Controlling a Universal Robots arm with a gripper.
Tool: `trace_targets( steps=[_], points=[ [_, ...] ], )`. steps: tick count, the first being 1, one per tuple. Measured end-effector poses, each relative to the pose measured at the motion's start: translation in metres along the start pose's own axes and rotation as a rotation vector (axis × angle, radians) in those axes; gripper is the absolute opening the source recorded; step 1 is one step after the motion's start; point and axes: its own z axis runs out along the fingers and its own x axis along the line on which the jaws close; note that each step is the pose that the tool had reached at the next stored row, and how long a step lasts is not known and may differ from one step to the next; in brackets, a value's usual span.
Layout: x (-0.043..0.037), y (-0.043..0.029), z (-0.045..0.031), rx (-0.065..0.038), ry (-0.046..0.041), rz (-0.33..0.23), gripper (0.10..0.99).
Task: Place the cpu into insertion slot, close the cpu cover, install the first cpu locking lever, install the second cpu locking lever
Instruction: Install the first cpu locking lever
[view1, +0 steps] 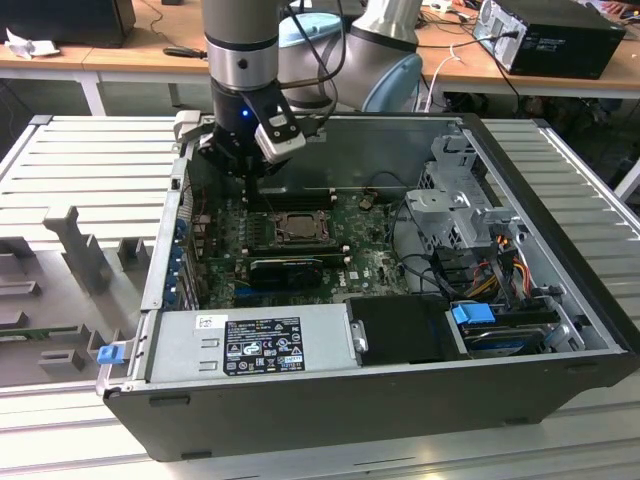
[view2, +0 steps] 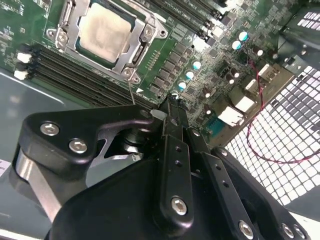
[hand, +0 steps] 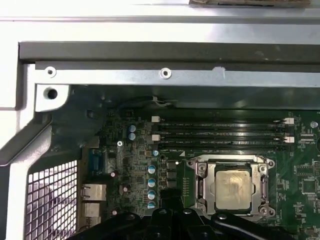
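Observation:
The cpu (view2: 106, 31) (hand: 231, 187) (view1: 297, 227), a silvery square, lies flat on the green board. The cpu cover (view2: 131, 56) (hand: 201, 172) lies down around it like a frame. The insertion slot is hidden beneath both. My gripper (view2: 171, 105) (view1: 248, 178) hangs over the board a short way off one corner of the socket, toward the case's perforated rear wall, with its black fingers (view2: 172, 150) pressed together. A thin metal lever rod (view2: 131, 92) rises from that corner toward the fingertips; whether it touches them I cannot tell.
Empty black memory slots (hand: 220, 132) run alongside the socket. A long black ridged card (view1: 285, 268) lies in front of it, then the grey power supply (view1: 250, 340). A drive cage (view1: 455, 200) and cables fill the exterior view's right. The perforated case wall (view2: 280, 145) stands close to the gripper.

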Motion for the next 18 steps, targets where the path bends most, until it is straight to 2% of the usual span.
trace_targets(
  steps=[5, 6, 7, 14, 18],
  points=[
    [0.0031, 0.0029, 0.0039, -0.001, -0.0001, 0.000, 0.106],
    [0.0032, 0.0042, 0.0049, -0.001, 0.0000, 0.000, 0.106],
    [0.0032, 0.0101, 0.0063, -0.001, 0.0000, 0.000, 0.106],
    [0.0032, 0.0211, 0.0098, -0.002, -0.0001, 0.000, 0.106],
    [0.0031, 0.0232, 0.0108, -0.002, -0.0001, 0.000, 0.106]
  ],
)
